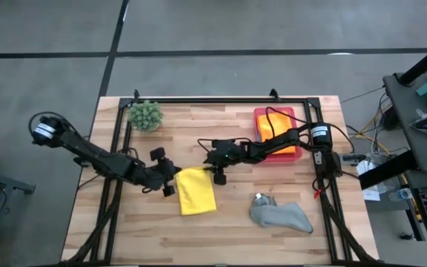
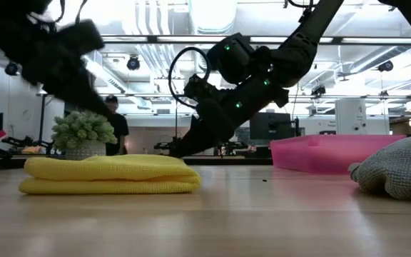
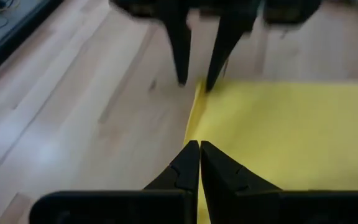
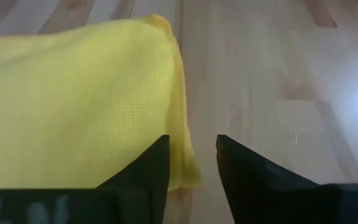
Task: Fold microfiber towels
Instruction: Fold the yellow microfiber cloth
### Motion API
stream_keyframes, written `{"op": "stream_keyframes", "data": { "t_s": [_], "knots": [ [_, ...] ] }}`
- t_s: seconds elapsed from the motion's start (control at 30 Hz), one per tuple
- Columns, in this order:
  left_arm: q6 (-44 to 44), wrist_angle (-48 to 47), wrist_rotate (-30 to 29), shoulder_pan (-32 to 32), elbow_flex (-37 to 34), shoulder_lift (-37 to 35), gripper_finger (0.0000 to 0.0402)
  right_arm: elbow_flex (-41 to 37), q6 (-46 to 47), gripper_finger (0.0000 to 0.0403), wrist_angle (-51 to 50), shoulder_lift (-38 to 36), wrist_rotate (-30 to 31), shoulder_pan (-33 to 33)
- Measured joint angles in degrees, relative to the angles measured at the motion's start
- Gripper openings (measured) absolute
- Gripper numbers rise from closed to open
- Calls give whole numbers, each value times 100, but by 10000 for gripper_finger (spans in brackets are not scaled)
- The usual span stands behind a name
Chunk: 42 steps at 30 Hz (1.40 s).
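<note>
Yellow towel, soft waffle-weave, lies folded at frame centre on the wooden bench. My left tool is pinched together; my right tool stands apart, gripping nothing.

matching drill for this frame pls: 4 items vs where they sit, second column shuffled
Items:
1. yellow towel
2. grey towel
3. orange towel
4. spiky green plant

Places:
A. in the pink tray
B. far left corner of the table
C. folded flat mid-table, between the left pincer and the right pincer
D. crumpled near the front edge, right side

Pairs: 1-C, 2-D, 3-A, 4-B
</note>
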Motion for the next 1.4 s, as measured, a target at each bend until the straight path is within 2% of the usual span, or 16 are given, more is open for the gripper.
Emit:
{"op": "stream_keyframes", "data": {
  "t_s": [0.13,0.23,0.3,0.53,0.87,1.0,1.2,1.4],
  "knots": [
    [77,230,124,-10,120,-112,1,0,-34,74,-110,0,2,-15],
    [399,929,422,-10,123,21,1,0,-132,26,-220,0,1,-24],
    [564,1463,455,-10,112,258,1,0,-177,15,-235,0,2,-24],
    [871,3040,466,3,296,1684,1,0,-148,9,-201,-6,2,-24],
    [873,3248,465,217,1230,3719,1,0,-101,9,-220,-10,0,-24],
    [762,3257,720,224,1332,3955,1,0,-222,9,-398,-108,-2,-24],
    [122,3297,1026,240,1260,4048,1,14,-398,8,-338,-186,-3,-194],
    [59,3303,1155,241,1260,4048,1,117,-343,9,-326,-190,8,-314]
  ]
}}
